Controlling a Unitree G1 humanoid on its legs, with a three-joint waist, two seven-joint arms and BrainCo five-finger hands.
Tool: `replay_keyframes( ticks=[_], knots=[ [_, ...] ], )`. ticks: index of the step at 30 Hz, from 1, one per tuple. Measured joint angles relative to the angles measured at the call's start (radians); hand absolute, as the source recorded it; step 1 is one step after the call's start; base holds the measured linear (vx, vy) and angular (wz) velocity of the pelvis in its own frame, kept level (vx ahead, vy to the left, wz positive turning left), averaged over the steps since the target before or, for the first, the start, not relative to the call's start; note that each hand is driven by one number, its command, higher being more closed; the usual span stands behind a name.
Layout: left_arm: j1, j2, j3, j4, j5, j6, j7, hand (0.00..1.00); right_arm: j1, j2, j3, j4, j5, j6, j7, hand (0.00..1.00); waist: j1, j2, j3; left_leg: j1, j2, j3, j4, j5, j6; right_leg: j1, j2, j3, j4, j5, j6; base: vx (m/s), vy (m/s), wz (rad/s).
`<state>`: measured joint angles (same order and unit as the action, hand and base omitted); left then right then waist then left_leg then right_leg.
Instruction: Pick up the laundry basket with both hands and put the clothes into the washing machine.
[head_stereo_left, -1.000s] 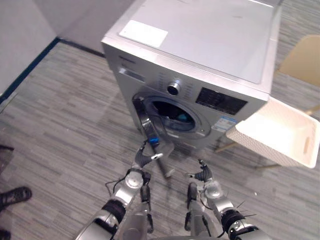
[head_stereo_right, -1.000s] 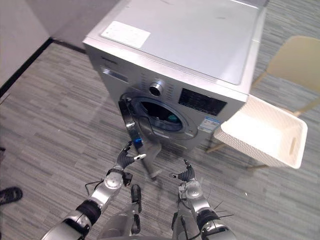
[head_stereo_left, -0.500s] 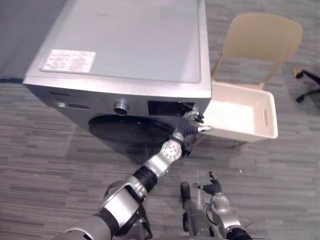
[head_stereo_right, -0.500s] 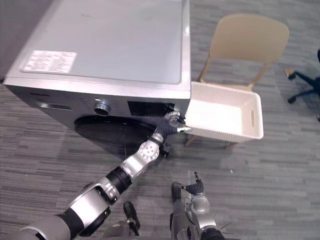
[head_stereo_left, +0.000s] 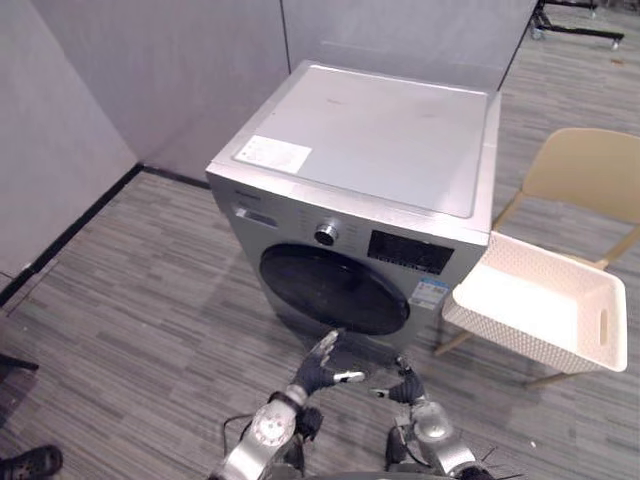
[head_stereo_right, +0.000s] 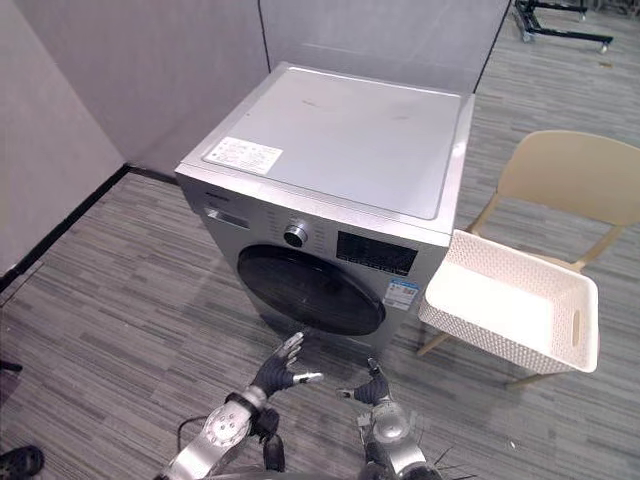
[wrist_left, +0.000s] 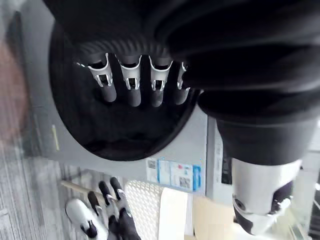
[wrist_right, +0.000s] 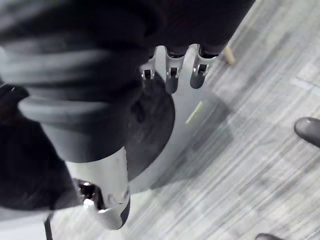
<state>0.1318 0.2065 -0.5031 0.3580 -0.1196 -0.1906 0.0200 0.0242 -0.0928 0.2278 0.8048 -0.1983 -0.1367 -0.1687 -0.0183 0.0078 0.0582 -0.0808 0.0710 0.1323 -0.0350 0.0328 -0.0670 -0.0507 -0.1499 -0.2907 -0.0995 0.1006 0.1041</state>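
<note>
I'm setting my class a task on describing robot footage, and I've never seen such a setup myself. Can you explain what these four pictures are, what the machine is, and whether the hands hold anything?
This is a two-armed humanoid robot, seen through its own cameras. Two pictures come from the paired eyes on its head, looking down. The other two come from a camera on each wrist, looking along that hand from very close.

In front of the robot stands a silver washing machine with its round dark door shut. Beside the machine, on the robot's right, a white laundry basket rests on a beige chair. The inside of the basket looks bare.

The left hand and right hand hang low in front of the door with their fingers relaxed, holding nothing.
</note>
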Motion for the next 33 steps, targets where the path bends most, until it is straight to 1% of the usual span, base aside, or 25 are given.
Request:
replay_keyframes(
  ticks=[2, 5, 6, 7, 8, 9, 12, 14, 15, 16, 17, 18, 19, 20, 21, 22, 23, 24, 26, 27, 28, 30, 31, 32, 33],
  knots=[
    [0.009, -0.011, 0.062, 0.079, 0.021, -0.015, 0.003, 0.0, 0.007, -0.017, -0.004, 0.06, -0.018, -0.005, -0.001, 0.0, 0.006, 0.001, 0.0, -0.019, -0.01, -0.043, 0.021, -0.003, 0.003, 0.025, -0.009, -0.048, 0.001, -0.016, 0.01, 0.01, 0.026, 0.67],
    [-0.018, -0.06, 0.221, 0.23, 0.062, -0.011, 0.038, 0.0, 0.004, -0.044, -0.026, 0.095, -0.02, 0.009, -0.003, 0.0, 0.01, 0.002, 0.003, -0.102, -0.03, -0.116, 0.092, -0.011, 0.02, 0.049, -0.025, -0.162, 0.001, -0.03, 0.021, 0.01, 0.038, 1.19],
    [-0.033, -0.074, 0.283, 0.282, 0.076, -0.006, 0.066, 0.0, 0.004, -0.05, -0.03, 0.095, -0.019, 0.009, -0.004, 0.0, 0.01, 0.002, 0.004, -0.127, -0.024, -0.06, 0.103, -0.017, 0.051, 0.071, -0.037, -0.225, 0.002, -0.037, 0.026, 0.06, 0.096, 1.58],
    [-0.042, -0.079, 0.331, 0.324, 0.089, 0.001, 0.092, 0.0, 0.001, -0.051, -0.046, 0.1, -0.019, 0.01, -0.003, 0.0, 0.014, 0.0, 0.006, -0.134, 0.013, 0.089, 0.124, -0.021, 0.069, 0.09, -0.051, -0.287, 0.023, -0.053, 0.035, 0.09, 0.11, 1.54],
    [-0.045, -0.081, 0.353, 0.342, 0.095, 0.006, 0.1, 0.0, -0.001, -0.051, -0.056, 0.1, -0.019, 0.01, -0.003, 0.0, 0.017, -0.002, 0.007, -0.132, 0.028, 0.156, 0.134, -0.023, 0.073, 0.095, -0.062, -0.306, 0.036, -0.062, 0.045, 0.14, 0.143, 1.31],
    [-0.046, -0.083, 0.412, 0.393, 0.099, 0.011, 0.122, 0.0, -0.02, -0.051, -0.071, 0.11, -0.018, 0.01, -0.003, 0.0, 0.04, -0.004, 0.008, -0.135, 0.039, 0.25, 0.167, -0.024, 0.074, 0.096, -0.091, -0.34, 0.066, -0.075, 0.064, 0.13, 0.114, 0.72],
    [-0.043, -0.06, 0.492, 0.49, 0.131, 0.024, 0.161, 0.0, -0.072, -0.037, -0.078, 0.119, -0.007, 0.013, -0.001, 0.0, 0.06, -0.025, 0.021, -0.158, 0.003, 0.231, 0.203, -0.059, 0.086, 0.103, -0.123, -0.35, 0.071, -0.088, 0.072, 0.18, 0.15, 0.46],
    [-0.016, -0.047, 0.517, 0.544, 0.138, 0.037, 0.171, 0.0, -0.08, -0.012, -0.109, 0.12, -0.001, 0.01, 0.006, 0.0, 0.064, -0.031, 0.027, -0.177, -0.017, 0.197, 0.291, -0.156, 0.104, 0.113, -0.182, -0.378, 0.177, -0.124, 0.101, 0.18, 0.124, 0.46],
    [-0.003, -0.05, 0.516, 0.548, 0.142, 0.04, 0.175, 0.0, -0.079, -0.012, -0.11, 0.12, 0.001, 0.01, 0.011, 0.0, 0.063, -0.029, 0.026, -0.175, -0.018, 0.188, 0.309, -0.178, 0.107, 0.1, -0.206, -0.367, 0.247, -0.14, 0.097, 0.2, 0.134, 0.37],
    [0.023, -0.055, 0.514, 0.548, 0.156, 0.044, 0.175, 0.0, -0.074, -0.013, -0.11, 0.119, 0.004, 0.01, 0.022, 0.0, 0.062, -0.027, 0.026, -0.158, -0.023, 0.166, 0.327, -0.206, 0.114, 0.055, -0.263, -0.326, 0.42, -0.156, 0.07, 0.24, 0.148, 0.4],
    [0.033, -0.055, 0.514, 0.549, 0.17, 0.052, 0.176, 0.0, -0.065, -0.012, -0.109, 0.118, 0.004, 0.011, 0.034, 0.0, 0.059, -0.027, 0.03, -0.137, -0.035, 0.132, 0.337, -0.224, 0.12, -0.023, -0.309, -0.243, 0.623, -0.14, 0.002, 0.31, 0.178, 0.59],
    [0.036, -0.048, 0.514, 0.55, 0.173, 0.055, 0.176, 0.0, -0.059, -0.007, -0.108, 0.119, 0.004, 0.011, 0.041, 0.0, 0.052, -0.018, 0.041, -0.126, -0.036, 0.102, 0.339, -0.238, 0.134, -0.084, -0.298, -0.138, 0.755, -0.169, -0.021, 0.28, 0.14, 0.64],
    [0.035, -0.046, 0.514, 0.552, 0.173, 0.055, 0.176, 0.0, -0.058, -0.004, -0.108, 0.12, 0.004, 0.011, 0.042, 0.0, 0.042, -0.023, 0.047, -0.112, -0.038, 0.08, 0.337, -0.244, 0.14, -0.112, -0.267, -0.083, 0.815, -0.219, -0.019, 0.3, 0.086, 0.87],
    [0.026, -0.043, 0.515, 0.556, 0.172, 0.055, 0.177, 0.0, -0.057, 0.0, -0.106, 0.116, 0.014, 0.009, 0.044, 0.0, 0.029, -0.029, 0.061, -0.078, -0.039, 0.036, 0.326, -0.252, 0.141, -0.15, -0.192, -0.013, 0.871, -0.294, -0.017, 0.33, 0.034, 0.94],
    [0.023, -0.036, 0.517, 0.557, 0.172, 0.055, 0.176, 0.0, -0.053, -0.005, -0.098, 0.113, 0.029, 0.009, 0.044, 0.0, 0.028, -0.03, 0.064, -0.049, -0.039, 0.002, 0.314, -0.26, 0.14, -0.189, -0.125, 0.02, 0.867, -0.342, -0.032, 0.33, 0.023, 0.93],
    [0.018, -0.038, 0.518, 0.557, 0.172, 0.055, 0.177, 0.0, -0.054, -0.009, -0.092, 0.112, 0.033, 0.007, 0.044, 0.0, 0.028, -0.03, 0.064, -0.038, -0.04, -0.012, 0.312, -0.26, 0.138, -0.21, -0.094, 0.029, 0.851, -0.356, -0.038, 0.34, -0.005, 0.96],
    [0.0, -0.046, 0.519, 0.558, 0.172, 0.055, 0.176, 0.0, -0.054, -0.016, -0.091, 0.109, 0.04, 0.002, 0.044, 0.0, 0.022, -0.024, 0.07, -0.017, -0.043, -0.055, 0.311, -0.268, 0.131, -0.253, -0.031, 0.061, 0.793, -0.369, -0.039, 0.36, -0.053, 1.24],
    [-0.019, -0.058, 0.526, 0.558, 0.172, 0.051, 0.176, 0.0, -0.055, -0.022, -0.091, 0.109, 0.04, 0.001, 0.045, 0.0, 0.007, -0.019, 0.079, 0.007, -0.052, -0.113, 0.306, -0.271, 0.126, -0.29, 0.027, 0.124, 0.713, -0.367, -0.038, 0.44, -0.11, 1.6],
    [-0.036, -0.072, 0.539, 0.558, 0.171, 0.048, 0.176, 0.0, -0.054, -0.03, -0.092, 0.109, 0.041, -0.001, 0.046, 0.0, -0.01, -0.014, 0.09, 0.035, -0.063, -0.182, 0.289, -0.273, 0.112, -0.318, 0.069, 0.216, 0.587, -0.338, -0.016, 0.35, -0.131, 1.6],
    [-0.035, -0.071, 0.541, 0.56, 0.171, 0.045, 0.176, 0.0, -0.046, -0.032, -0.092, 0.106, 0.043, -0.002, 0.046, 0.0, -0.024, -0.03, 0.093, 0.06, -0.084, -0.229, 0.287, -0.288, 0.08, -0.321, 0.075, 0.279, 0.453, -0.221, -0.031, 0.32, -0.155, 1.44],
    [-0.034, -0.07, 0.544, 0.562, 0.172, 0.045, 0.176, 0.0, -0.035, -0.033, -0.092, 0.102, 0.044, -0.002, 0.046, 0.0, -0.021, -0.042, 0.089, 0.068, -0.089, -0.244, 0.291, -0.298, 0.065, -0.318, 0.067, 0.283, 0.453, -0.132, -0.038, 0.48, -0.264, 1.48],
    [-0.031, -0.11, 0.587, 0.568, 0.172, 0.044, 0.178, 0.0, -0.023, -0.038, -0.094, 0.064, 0.05, -0.005, 0.054, 0.0, 0.005, -0.003, 0.094, 0.044, -0.045, -0.26, 0.368, -0.298, 0.034, -0.291, 0.074, 0.215, 0.477, -0.173, -0.078, 0.44, -0.261, 0.85],
    [-0.031, -0.122, 0.602, 0.567, 0.171, 0.044, 0.18, 0.0, -0.025, -0.04, -0.094, 0.046, 0.049, -0.005, 0.056, 0.0, 0.008, 0.004, 0.1, 0.015, -0.034, -0.246, 0.427, -0.296, 0.03, -0.281, 0.077, 0.197, 0.473, -0.185, -0.083, 0.36, -0.234, 0.68],
    [-0.033, -0.14, 0.627, 0.567, 0.172, 0.047, 0.179, 0.0, -0.026, -0.042, -0.094, 0.024, 0.049, -0.005, 0.058, 0.0, 0.006, 0.013, 0.108, -0.038, -0.016, -0.217, 0.539, -0.284, 0.01, -0.254, 0.081, 0.167, 0.464, -0.196, -0.096, 0.25, -0.205, 0.73],
    [-0.033, -0.161, 0.651, 0.563, 0.171, 0.05, 0.18, 0.0, -0.022, -0.029, -0.092, 0.004, 0.05, -0.005, 0.058, 0.0, 0.009, 0.012, 0.118, -0.109, 0.028, -0.15, 0.704, -0.265, -0.034, -0.193, 0.092, 0.139, 0.435, -0.206, -0.111, 0.37, -0.288, 0.73]
  ],
)
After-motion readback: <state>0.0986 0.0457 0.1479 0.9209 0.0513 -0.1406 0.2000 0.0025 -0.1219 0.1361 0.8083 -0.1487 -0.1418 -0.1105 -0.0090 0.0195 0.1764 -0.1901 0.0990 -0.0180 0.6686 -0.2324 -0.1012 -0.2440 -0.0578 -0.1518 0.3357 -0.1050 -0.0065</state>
